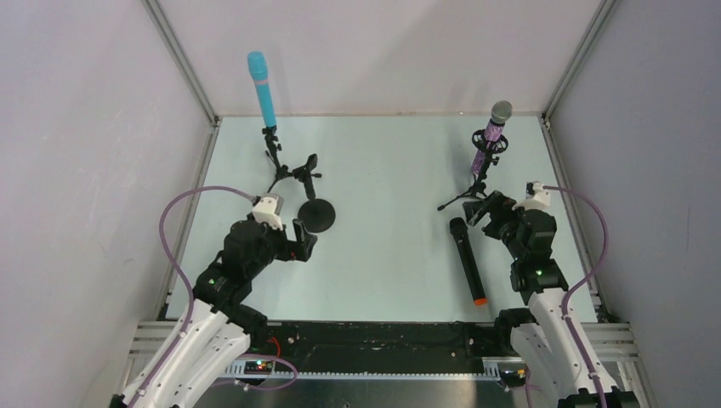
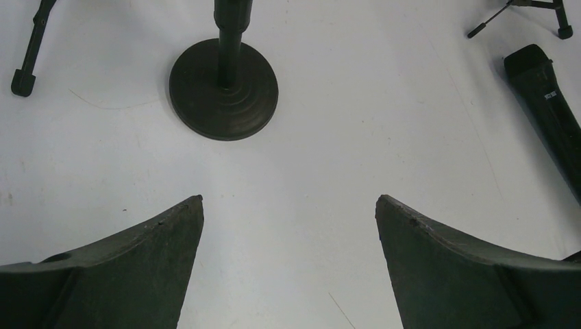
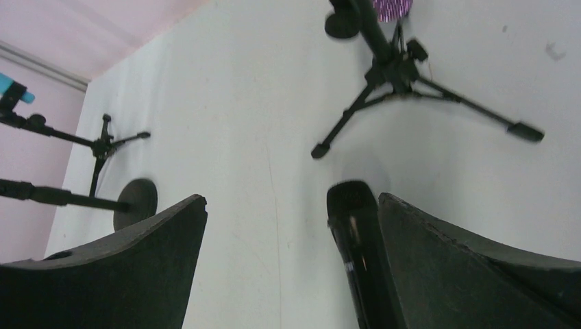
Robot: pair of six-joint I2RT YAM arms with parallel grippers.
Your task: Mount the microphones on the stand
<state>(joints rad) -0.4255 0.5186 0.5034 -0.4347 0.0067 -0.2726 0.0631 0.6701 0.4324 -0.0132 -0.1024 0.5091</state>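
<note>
Left hand: released, empty, low over the pale matte worktop.
Round-base stand: just ahead of left hand; matte black disc, thin post, clip vacant, presumably for the last mic.
Right hand: released, empty, likely lining up a grasp.
Black microphone: lay flat, head below and beyond right hand's fingers, untouched; glossy cylinder, orange end.
Light blue microphone: clipped upright, well beyond left hand.
Purple glitter microphone: silver mesh head; mounted on its tripod just beyond right hand.
</note>
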